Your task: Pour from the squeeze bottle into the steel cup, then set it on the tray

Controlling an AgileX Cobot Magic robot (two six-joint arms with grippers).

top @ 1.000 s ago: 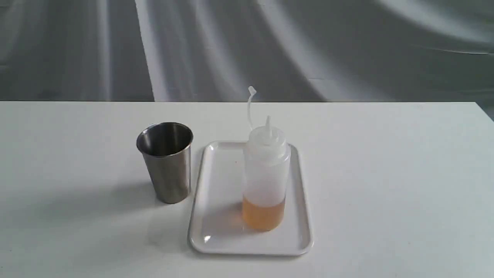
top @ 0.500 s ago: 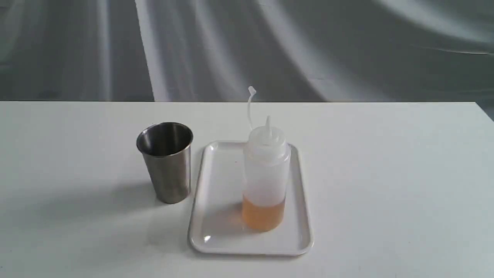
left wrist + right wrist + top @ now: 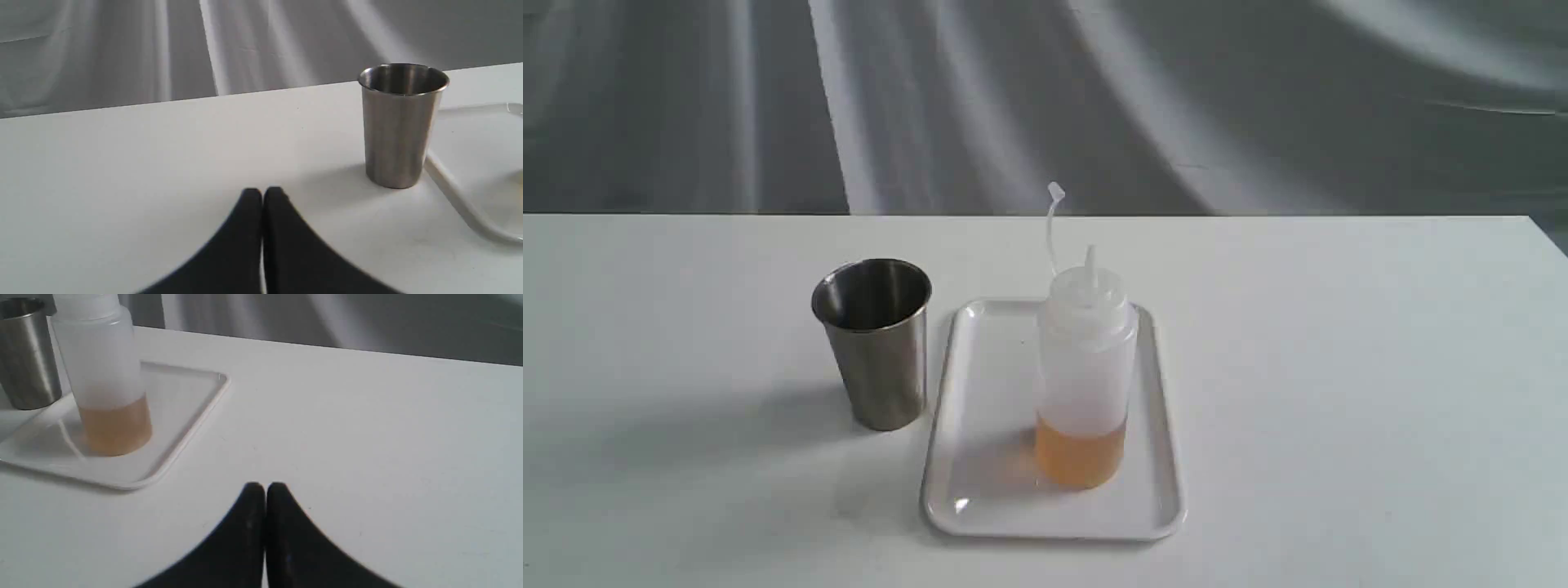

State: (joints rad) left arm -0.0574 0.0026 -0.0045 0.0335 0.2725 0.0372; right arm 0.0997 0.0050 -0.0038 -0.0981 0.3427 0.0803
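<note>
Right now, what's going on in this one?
Nothing is being handled. The squeeze bottle stands upright on the tray, amber liquid in its lower part, and the steel cup stands on the table beside the tray. The left gripper and right gripper are both shut, empty, clear of all three.

Soft, bright light washes the white table (image 3: 1339, 367), and the cup (image 3: 874, 343) throws a faint, diffuse shadow leftward in the exterior view. A small glare spot sits at a front corner of the tray (image 3: 980, 457). Both wrist views are softer, the bottle (image 3: 102, 375) in the right one blurred.
</note>
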